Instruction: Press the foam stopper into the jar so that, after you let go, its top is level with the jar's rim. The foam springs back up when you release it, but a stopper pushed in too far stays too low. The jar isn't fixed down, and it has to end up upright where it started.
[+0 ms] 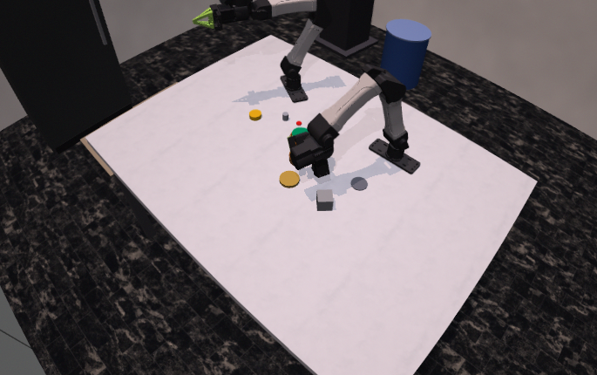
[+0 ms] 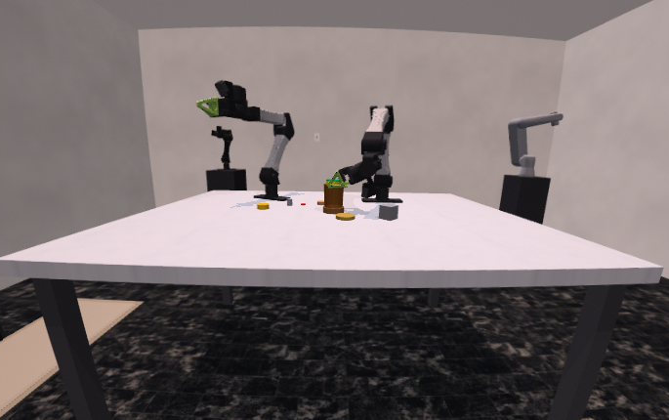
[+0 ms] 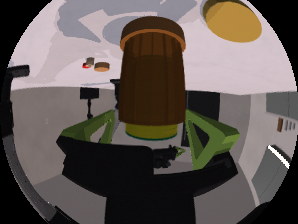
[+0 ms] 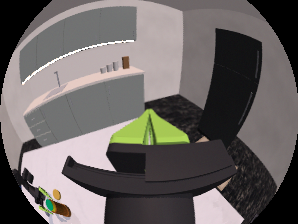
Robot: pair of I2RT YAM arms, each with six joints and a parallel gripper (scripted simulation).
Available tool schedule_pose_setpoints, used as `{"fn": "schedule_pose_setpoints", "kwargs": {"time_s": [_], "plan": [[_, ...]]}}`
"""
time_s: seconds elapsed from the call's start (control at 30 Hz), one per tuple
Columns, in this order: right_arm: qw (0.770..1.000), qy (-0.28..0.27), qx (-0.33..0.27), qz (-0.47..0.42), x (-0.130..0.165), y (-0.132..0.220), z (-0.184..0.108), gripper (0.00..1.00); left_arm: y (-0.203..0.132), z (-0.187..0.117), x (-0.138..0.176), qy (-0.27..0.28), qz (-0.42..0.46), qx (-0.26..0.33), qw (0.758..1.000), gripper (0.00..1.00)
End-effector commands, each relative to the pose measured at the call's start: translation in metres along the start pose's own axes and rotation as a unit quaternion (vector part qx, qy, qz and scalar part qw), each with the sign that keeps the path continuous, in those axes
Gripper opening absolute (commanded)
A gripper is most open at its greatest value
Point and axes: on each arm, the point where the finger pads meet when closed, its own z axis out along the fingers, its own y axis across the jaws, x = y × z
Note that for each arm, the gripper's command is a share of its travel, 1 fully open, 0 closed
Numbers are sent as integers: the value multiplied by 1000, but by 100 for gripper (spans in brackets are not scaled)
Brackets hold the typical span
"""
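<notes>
White tabletop (image 1: 337, 261) (image 2: 326, 245) — left claw (image 2: 336, 180) (image 3: 150, 132) (wide open)

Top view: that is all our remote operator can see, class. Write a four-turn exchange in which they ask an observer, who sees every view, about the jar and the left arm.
Operator: The arm hides most of the jar from me. Is it upright?
Observer: Yes, the exterior view shows the jar standing upright on its base.
Operator: And is the stopper down to the rim?
Observer: No, the left wrist view shows a yellow band of the stopper still outside the rim.
</notes>
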Motion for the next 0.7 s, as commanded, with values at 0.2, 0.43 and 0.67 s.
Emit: {"fn": "schedule_pose_setpoints", "kwargs": {"time_s": [0.2, 0.43, 0.67], "plan": [[1000, -5, -1, 3, -4, 1, 0, 0, 5, 13, -15, 2, 4, -7, 1000, 98], [1000, -5, -1, 3, -4, 1, 0, 0, 2, 16, -23, -1, 8, -4, 1000, 98], [1000, -5, -1, 3, -4, 1, 0, 0, 2, 20, -30, -1, 8, -4, 1000, 98]]}}
